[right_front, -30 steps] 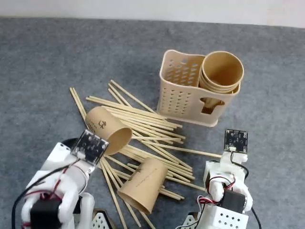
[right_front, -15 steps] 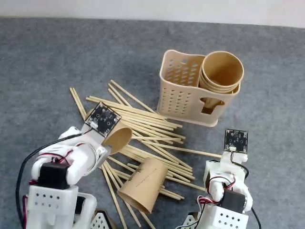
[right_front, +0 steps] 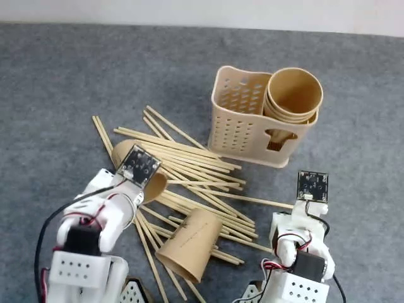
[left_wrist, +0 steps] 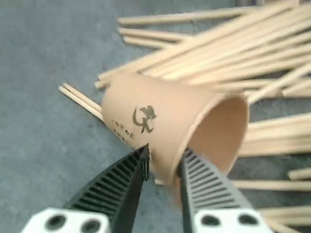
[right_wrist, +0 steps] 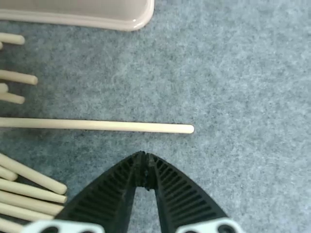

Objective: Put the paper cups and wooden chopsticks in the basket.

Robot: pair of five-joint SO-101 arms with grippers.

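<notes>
Clock directions refer to the high view, with 12 o'clock at the far edge. The beige perforated plastic basket [right_front: 243, 136] stands upright at 1 o'clock from the table centre, on the grey felt table cover [right_front: 76, 76]. A stack of brown paper cups [right_front: 293, 95] sits mouth-up in the basket's 3 o'clock compartment. The light wooden chopsticks [right_front: 189, 170] lie scattered in a loose pile at centre, extending from 10 o'clock to 5 o'clock. A printed brown paper cup [left_wrist: 170, 121] lies on its side across the pile's 9 o'clock edge, mouth toward 4 o'clock. The left gripper [left_wrist: 165, 151] is at this cup's rim, fingers parted: one finger is against the outer wall and the other is inside the mouth. They are closing but do not yet clamp the wall. A second brown paper cup [right_front: 189, 245] lies on its side at 6 o'clock, on the chopsticks. The right gripper [right_wrist: 146, 171] is over bare cover at 4 o'clock, fingers clenched tip to tip and holding nothing, near the end of a single wooden chopstick [right_wrist: 97, 126].
</notes>
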